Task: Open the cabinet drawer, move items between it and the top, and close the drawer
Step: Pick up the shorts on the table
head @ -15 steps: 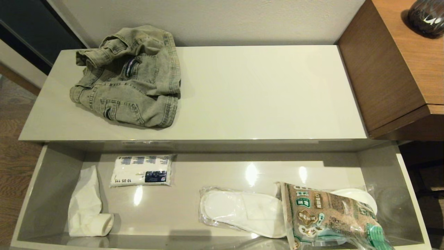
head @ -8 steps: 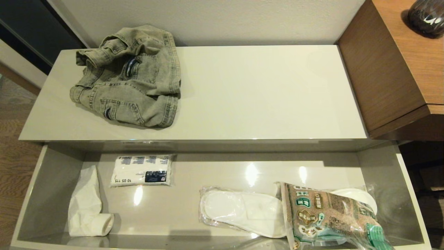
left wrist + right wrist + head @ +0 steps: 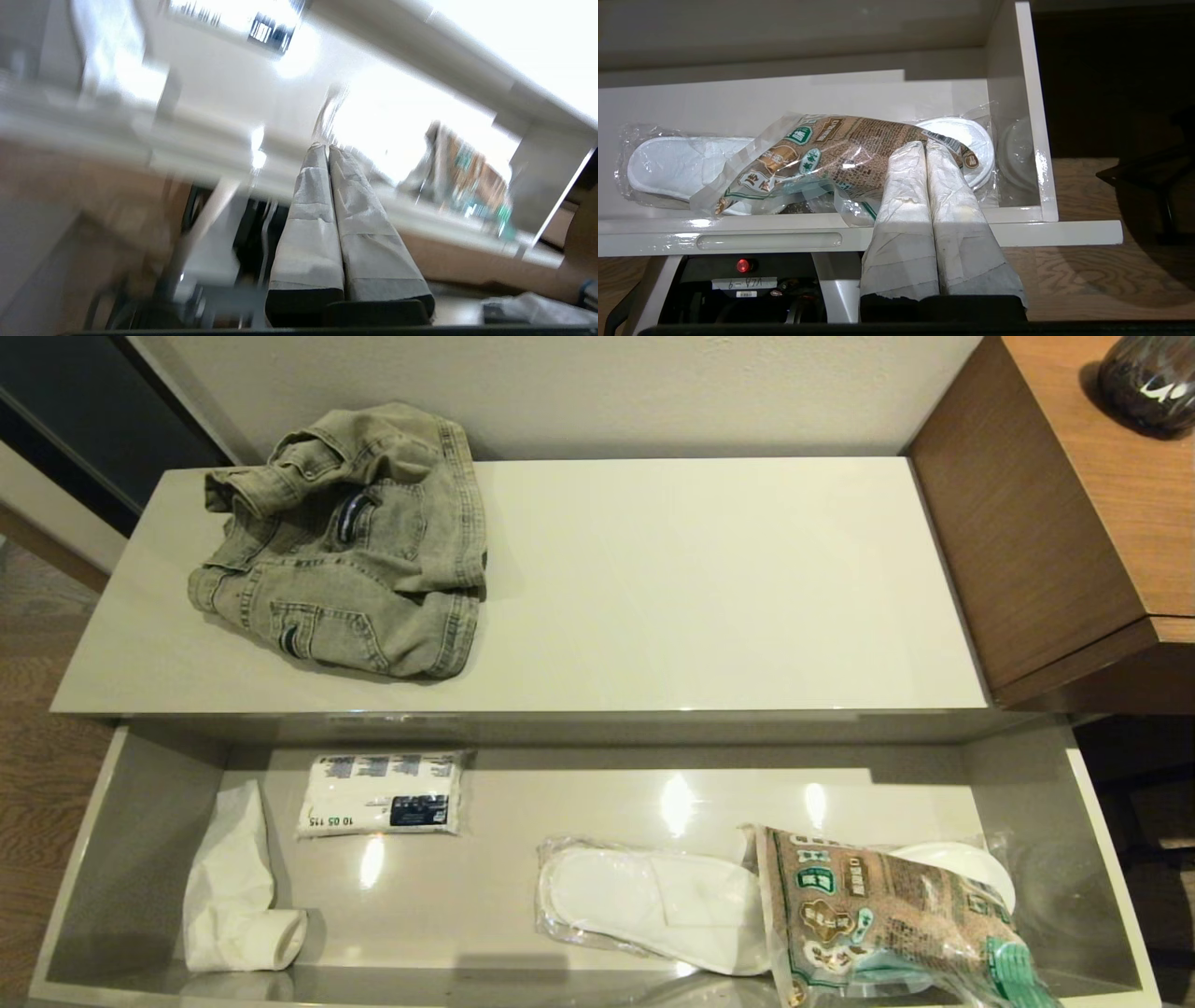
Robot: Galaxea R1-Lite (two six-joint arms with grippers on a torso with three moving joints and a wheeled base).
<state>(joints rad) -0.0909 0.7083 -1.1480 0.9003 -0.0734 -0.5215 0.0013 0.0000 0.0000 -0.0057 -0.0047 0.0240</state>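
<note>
The wide pale grey-beige drawer (image 3: pixel 140 821) stands pulled out below the glossy beige cabinet top (image 3: pixel 700 588). A faded olive-grey denim jacket (image 3: pixel 350 546) lies crumpled on the top's left part. The clear pack of white slippers (image 3: pixel 644 905) lies in the drawer's right half, partly under a snack bag. Neither arm shows in the head view. My right gripper (image 3: pixel 924 144) is shut and empty, held in front of the drawer's front rim (image 3: pixel 1064 232) near its right end. My left gripper (image 3: pixel 327 148) is shut and empty, low in front of the drawer.
A brown-green printed snack bag (image 3: pixel 887 924) overlaps the slipper pack. A white-and-blue tissue pack (image 3: pixel 381 795) and a white folded bag (image 3: pixel 233 896) lie in the drawer's left half. A taller brown wood-grain desk (image 3: pixel 1055 504) adjoins the cabinet on the right.
</note>
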